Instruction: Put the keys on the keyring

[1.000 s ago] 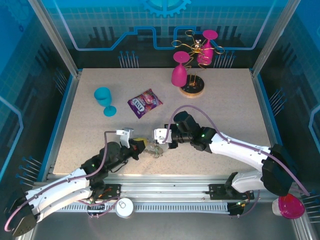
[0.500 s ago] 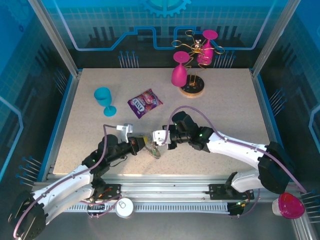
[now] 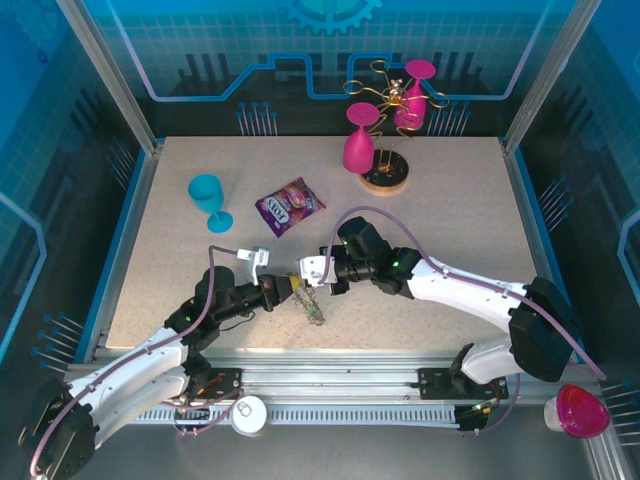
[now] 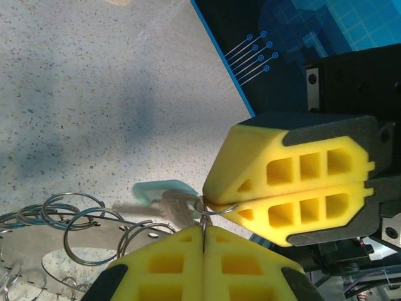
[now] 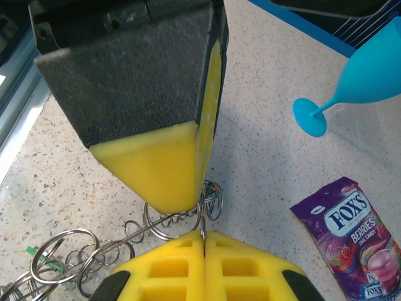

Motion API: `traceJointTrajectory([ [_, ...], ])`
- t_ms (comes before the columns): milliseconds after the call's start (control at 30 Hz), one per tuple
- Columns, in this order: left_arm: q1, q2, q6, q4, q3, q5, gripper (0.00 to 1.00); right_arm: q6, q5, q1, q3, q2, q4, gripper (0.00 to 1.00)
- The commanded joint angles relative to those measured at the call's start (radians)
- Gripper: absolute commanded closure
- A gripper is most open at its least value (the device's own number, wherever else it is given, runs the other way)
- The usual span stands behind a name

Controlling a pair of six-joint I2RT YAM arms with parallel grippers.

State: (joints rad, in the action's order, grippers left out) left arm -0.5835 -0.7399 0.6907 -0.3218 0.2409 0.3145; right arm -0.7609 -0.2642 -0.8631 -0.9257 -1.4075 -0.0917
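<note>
My left tool (image 4: 203, 237) and right tool (image 5: 203, 237) are both pinched fully closed, each nipping thin loop wire of the keyring (image 3: 313, 308) low over the desk (image 3: 450, 200). The pale-headed key (image 4: 164, 190) sits right there. I judge small, steady twists best, no yanking.

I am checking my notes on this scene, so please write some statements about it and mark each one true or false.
1. The left gripper and the right gripper are both shut. True.
2. The blue goblet lies on its side. False: it stands upright.
3. The FOX'S snack packet lies between the goblet and the glass rack. True.
4. The keyring lies beside the rack. False: it is at the gripper tips, near the front edge.
</note>
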Motion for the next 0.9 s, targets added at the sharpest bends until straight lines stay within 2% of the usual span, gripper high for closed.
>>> traceJointTrajectory([
  [0, 0.011, 0.011, 0.001, -0.051, 0.043, 0.027, 1.0, -0.035, 0.024, 0.004, -0.029, -0.008, -0.063, 1.0],
  [433, 0.011, -0.007, 0.015, -0.056, 0.045, 0.02, 1.0, -0.018, 0.038, 0.002, -0.005, 0.024, -0.031, 1.0],
  [867, 0.01, -0.015, 0.033, -0.079, 0.039, 0.014, 1.0, -0.012, -0.01, 0.007, 0.013, 0.035, -0.014, 1.0],
])
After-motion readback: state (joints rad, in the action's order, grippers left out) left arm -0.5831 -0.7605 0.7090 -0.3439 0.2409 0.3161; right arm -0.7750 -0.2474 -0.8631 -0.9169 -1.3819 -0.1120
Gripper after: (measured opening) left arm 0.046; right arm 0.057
